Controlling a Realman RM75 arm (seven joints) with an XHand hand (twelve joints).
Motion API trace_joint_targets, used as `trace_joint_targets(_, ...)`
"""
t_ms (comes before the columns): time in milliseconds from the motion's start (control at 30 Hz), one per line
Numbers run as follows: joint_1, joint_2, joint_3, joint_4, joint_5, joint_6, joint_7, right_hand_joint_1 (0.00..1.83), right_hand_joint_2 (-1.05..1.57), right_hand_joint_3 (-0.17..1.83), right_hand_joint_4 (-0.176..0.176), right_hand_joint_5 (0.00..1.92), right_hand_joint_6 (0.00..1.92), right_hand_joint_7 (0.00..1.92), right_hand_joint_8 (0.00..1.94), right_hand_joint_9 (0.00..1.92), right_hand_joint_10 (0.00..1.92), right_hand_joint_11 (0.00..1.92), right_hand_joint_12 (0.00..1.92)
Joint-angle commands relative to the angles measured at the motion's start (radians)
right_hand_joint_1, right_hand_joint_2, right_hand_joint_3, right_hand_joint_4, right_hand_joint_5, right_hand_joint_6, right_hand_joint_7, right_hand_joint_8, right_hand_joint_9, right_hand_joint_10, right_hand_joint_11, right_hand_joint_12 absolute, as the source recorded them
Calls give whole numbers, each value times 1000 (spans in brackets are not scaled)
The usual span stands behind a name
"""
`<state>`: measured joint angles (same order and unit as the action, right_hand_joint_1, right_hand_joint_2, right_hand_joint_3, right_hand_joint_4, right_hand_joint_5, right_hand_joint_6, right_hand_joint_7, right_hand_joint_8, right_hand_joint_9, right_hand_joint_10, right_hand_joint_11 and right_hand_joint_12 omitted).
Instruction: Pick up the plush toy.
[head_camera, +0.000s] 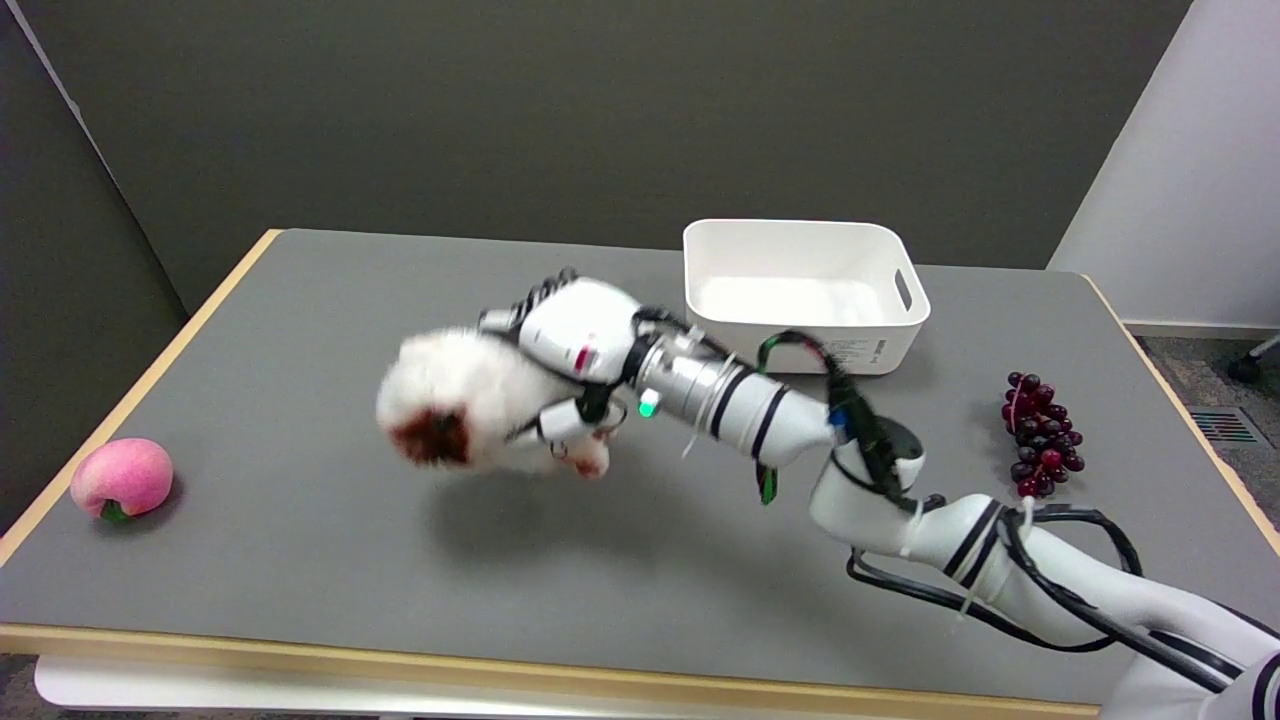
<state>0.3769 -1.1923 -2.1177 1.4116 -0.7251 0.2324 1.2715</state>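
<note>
A white plush toy (462, 402) with a dark red-brown patch hangs a little above the middle of the grey table (300, 540), blurred, with its shadow on the tabletop below it. My right hand (570, 350) grips it from the right side, fingers over its top and thumb under it. The arm reaches in from the lower right. The far side of the toy is hidden by the hand.
A white plastic bin (800, 290) stands at the back, just behind the forearm. A bunch of dark red grapes (1042, 432) lies at the right. A pink peach (122, 478) sits near the left edge of the table.
</note>
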Motion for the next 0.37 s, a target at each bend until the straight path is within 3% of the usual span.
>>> trace_joint_targets(33, -92, 24, 451, 269, 285, 48, 15, 1197, 1167, 200, -176, 558, 1488, 874, 1386, 831, 1277, 722, 1619)
trace_joint_targets(167, -92, 27, 577, 260, 298, 5, 15, 1196, 1176, 186, -176, 552, 1488, 870, 1394, 828, 1272, 729, 1642)
trace_joint_targets(367, -84, 81, 644, 200, 292, -93, 15, 1188, 1179, 187, -161, 557, 1499, 861, 1402, 830, 1271, 750, 1675)
